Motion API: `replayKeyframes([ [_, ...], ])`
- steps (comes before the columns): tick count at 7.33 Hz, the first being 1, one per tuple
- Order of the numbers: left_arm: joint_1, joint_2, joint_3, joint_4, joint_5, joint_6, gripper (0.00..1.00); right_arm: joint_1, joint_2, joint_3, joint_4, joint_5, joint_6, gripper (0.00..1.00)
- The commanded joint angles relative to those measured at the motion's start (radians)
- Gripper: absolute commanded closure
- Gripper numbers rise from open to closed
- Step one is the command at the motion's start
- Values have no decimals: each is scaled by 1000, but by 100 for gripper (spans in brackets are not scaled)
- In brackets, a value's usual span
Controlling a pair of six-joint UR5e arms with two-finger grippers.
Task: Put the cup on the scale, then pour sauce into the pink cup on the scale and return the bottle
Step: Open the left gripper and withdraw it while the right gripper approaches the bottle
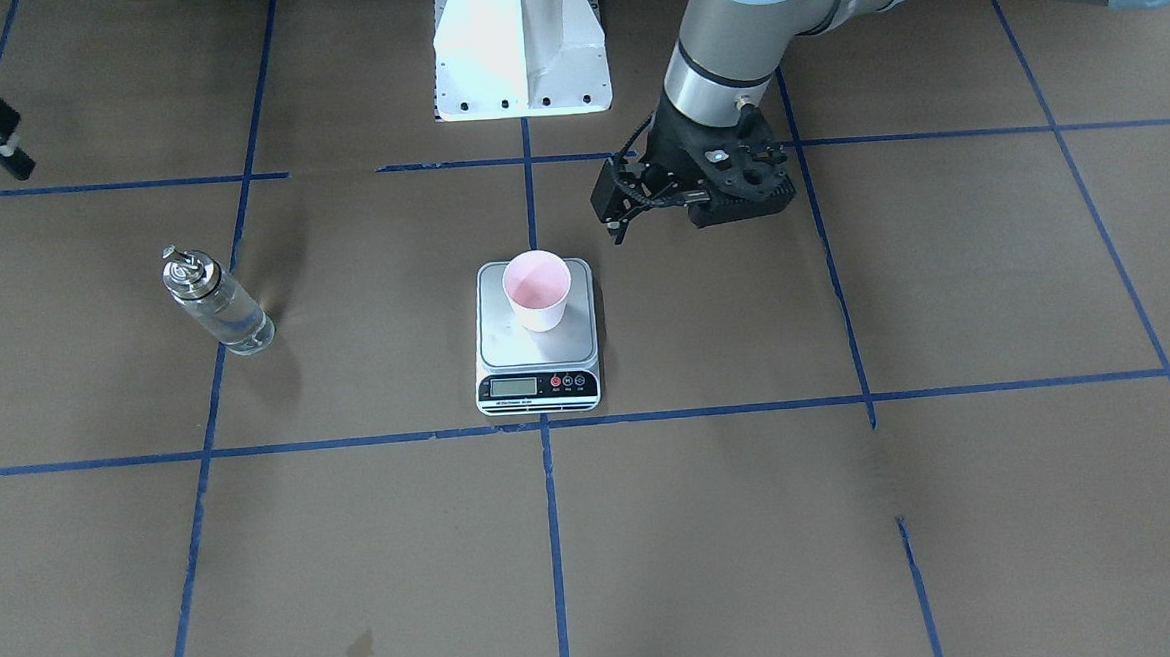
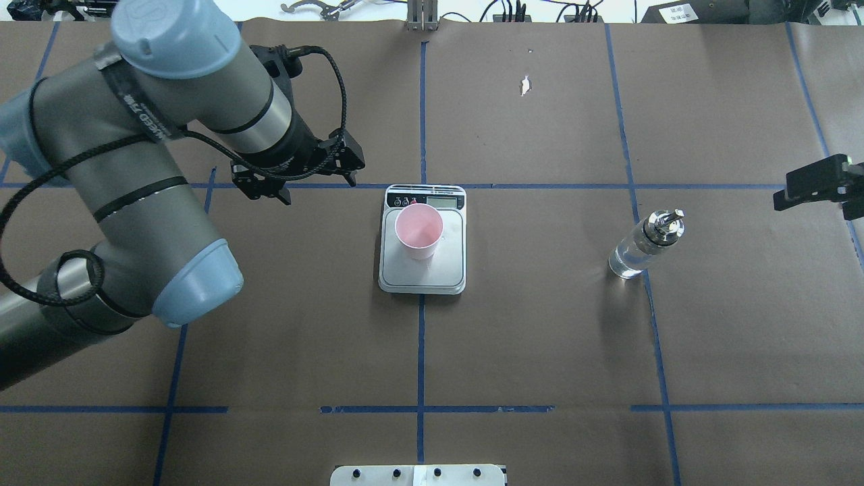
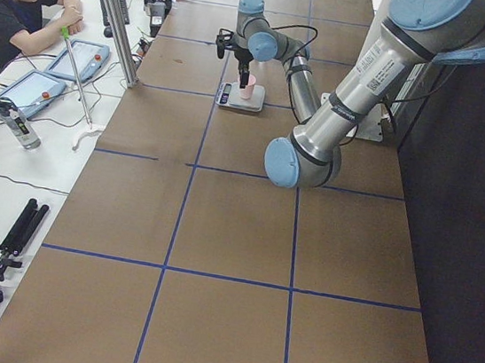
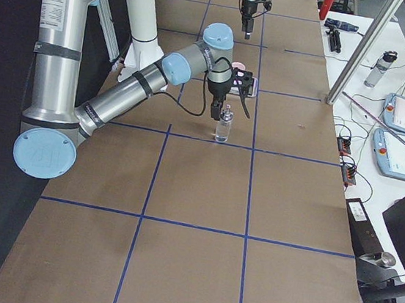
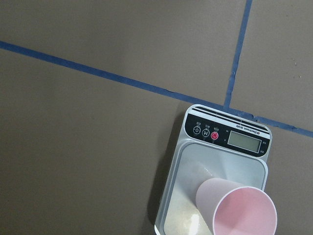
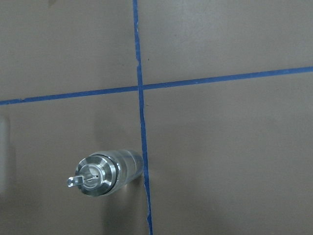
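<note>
Cup on scale, bottle standing apart

The cup (image 1: 537,291) stood upright on about the middle of the scale's (image 1: 536,356) grey platform, its pink inside facing up. The left claw (image 2: 297,177) hung above the brown table (image 1: 855,515) just beside the scale, on the robot's left, touching neither scale nor cup. Its fingers were wide apart. The bottle (image 1: 215,306) stood upright, well apart from the scale, on a blue tape line (image 2: 651,324). The right claw (image 2: 820,182) hung near the bottle without touching it, and its fingers were wide apart too.
</note>
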Motion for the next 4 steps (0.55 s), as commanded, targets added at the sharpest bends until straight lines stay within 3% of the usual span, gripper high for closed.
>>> replayKeyframes([
  [1,-88,83,-129,126,-11,236,0,-167,5,93,4,-104,156,4],
  [2,-148,92,-165,187,-10,335,0,-246,5,93,86,-141,295,0],
  [4,-225,147,-165,193,-5,526,0,-431,-61,98,174,-413,322,0],
])
